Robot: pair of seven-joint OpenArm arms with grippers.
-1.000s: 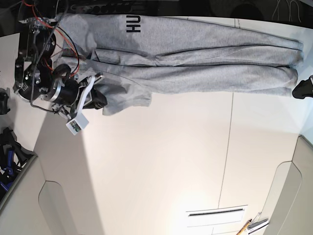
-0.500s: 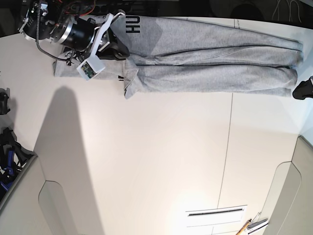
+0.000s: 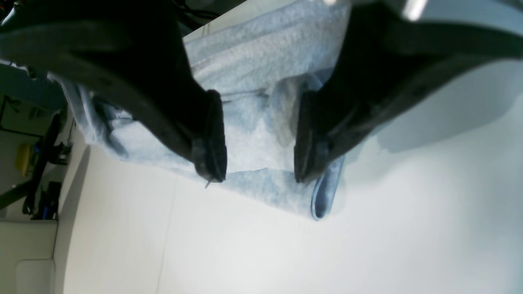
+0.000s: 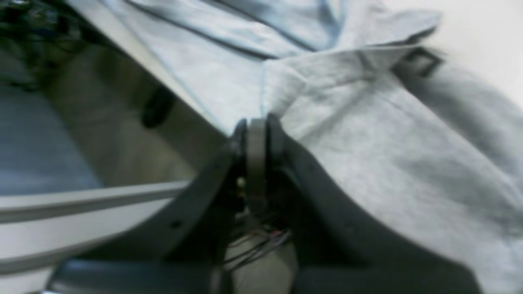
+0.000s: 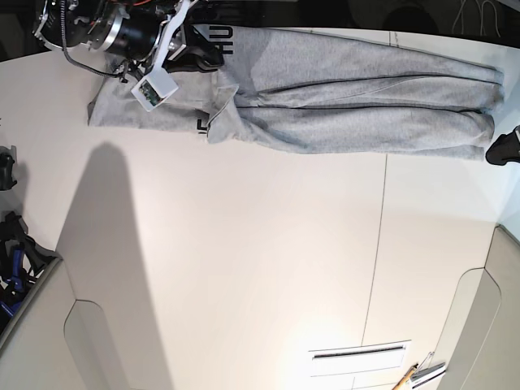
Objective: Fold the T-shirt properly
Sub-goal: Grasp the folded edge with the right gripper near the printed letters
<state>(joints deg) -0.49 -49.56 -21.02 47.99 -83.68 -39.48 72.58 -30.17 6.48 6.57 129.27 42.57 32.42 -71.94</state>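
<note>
The grey T-shirt (image 5: 349,106) lies stretched along the far edge of the table, folded lengthwise into a long band. At the top left my right gripper (image 5: 199,50) is shut on a fold of it next to the dark lettering (image 5: 221,34). The right wrist view shows that gripper (image 4: 255,126) pinching a ridge of grey cloth (image 4: 388,155). My left gripper (image 5: 505,148) shows only as a dark tip at the right edge, by the shirt's end. In the left wrist view it (image 3: 257,169) is open just above the shirt's hem (image 3: 249,134), with nothing held.
A bare cream table (image 5: 244,260) with a seam (image 5: 378,244) runs toward the near side. Dark gear (image 5: 12,260) sits off its left edge. A white label (image 5: 357,355) and pen-like items (image 5: 418,374) lie near the bottom right.
My right arm has swung from the table's left middle to the far edge, dragging the shirt's left end with it. That end now hangs in a fold from the gripper. The left gripper has stayed put.
</note>
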